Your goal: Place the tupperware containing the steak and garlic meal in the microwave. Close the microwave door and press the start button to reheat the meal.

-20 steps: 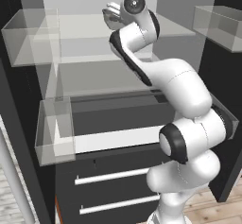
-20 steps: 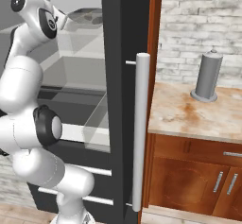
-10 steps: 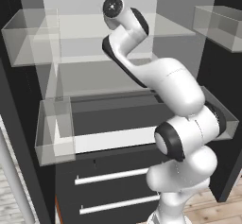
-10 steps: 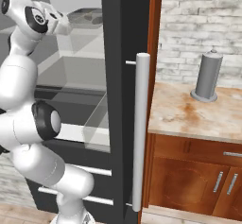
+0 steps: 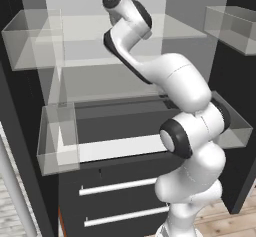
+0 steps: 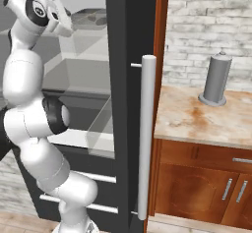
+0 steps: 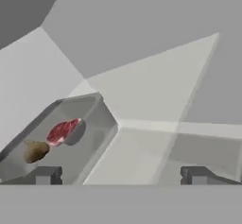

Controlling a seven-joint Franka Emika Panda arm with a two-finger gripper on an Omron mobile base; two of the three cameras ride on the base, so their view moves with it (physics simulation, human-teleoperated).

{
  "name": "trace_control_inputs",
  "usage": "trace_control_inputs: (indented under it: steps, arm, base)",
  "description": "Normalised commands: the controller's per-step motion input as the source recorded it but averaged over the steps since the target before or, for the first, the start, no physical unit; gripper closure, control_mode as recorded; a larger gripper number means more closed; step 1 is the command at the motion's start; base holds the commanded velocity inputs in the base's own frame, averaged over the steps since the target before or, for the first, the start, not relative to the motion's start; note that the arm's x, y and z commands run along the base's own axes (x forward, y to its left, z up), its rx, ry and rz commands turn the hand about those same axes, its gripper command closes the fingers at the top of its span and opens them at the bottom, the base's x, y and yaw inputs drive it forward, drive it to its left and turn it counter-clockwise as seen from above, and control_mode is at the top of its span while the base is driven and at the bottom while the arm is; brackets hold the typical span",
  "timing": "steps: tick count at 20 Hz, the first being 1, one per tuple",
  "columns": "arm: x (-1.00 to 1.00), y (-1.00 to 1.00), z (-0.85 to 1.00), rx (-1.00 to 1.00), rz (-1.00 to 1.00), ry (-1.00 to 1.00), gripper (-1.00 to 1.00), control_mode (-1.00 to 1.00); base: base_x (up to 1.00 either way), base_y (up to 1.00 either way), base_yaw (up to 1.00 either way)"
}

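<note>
On the fridge shelf: tupperware point(image 7: 71, 138) with steak point(image 7: 62, 131) and garlic point(image 7: 35, 151). Probably light, stiff, slick; grip the rim. End effector point(image 7: 120, 176) wide open, empty.

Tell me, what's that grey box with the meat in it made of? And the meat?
The tupperware looks like smoky, see-through plastic: smooth walls, rounded corners. The steak looks like raw meat, red with pale streaks.
</note>
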Motion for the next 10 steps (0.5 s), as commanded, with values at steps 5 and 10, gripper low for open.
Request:
trace_control_inputs:
  steps: [5,10]
  arm:
    - [0.32,-0.36,0.04,0.26,-0.01,0.01,-1.0,-1.0]
    - [0.47,-0.08,0.0,0.17,0.0,0.02,-1.0,-1.0]
  base:
    - [0.0,0.0,0.0]
    - [0.0,0.0,0.0]
